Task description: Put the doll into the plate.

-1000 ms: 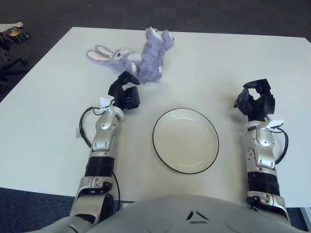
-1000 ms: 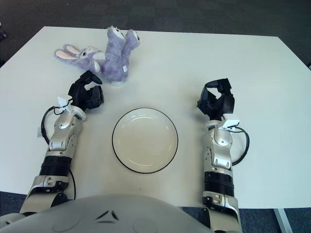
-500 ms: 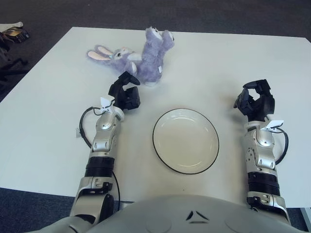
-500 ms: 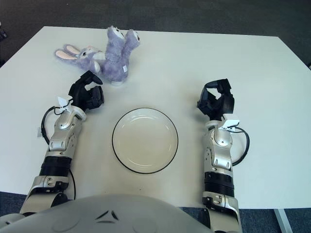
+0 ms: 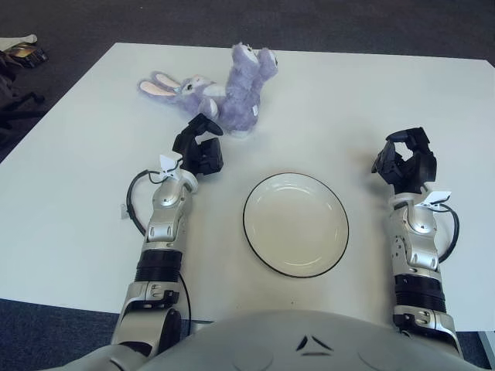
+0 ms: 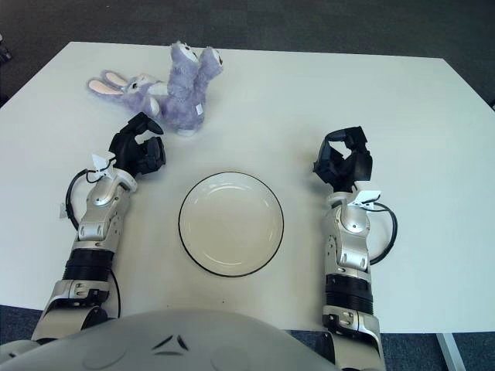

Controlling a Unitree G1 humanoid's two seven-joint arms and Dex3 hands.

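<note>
A purple plush rabbit doll lies on its back at the far left of the white table, ears pointing left and feet up. A white plate with a dark rim sits empty at the table's near middle. My left hand hovers just in front of the doll, a little short of it, fingers relaxed and holding nothing. My right hand shows to the right of the plate, fingers loosely curled and empty.
Dark carpet surrounds the table. Some dark objects lie on the floor beyond the table's far left corner. A thin cable loops beside my left forearm.
</note>
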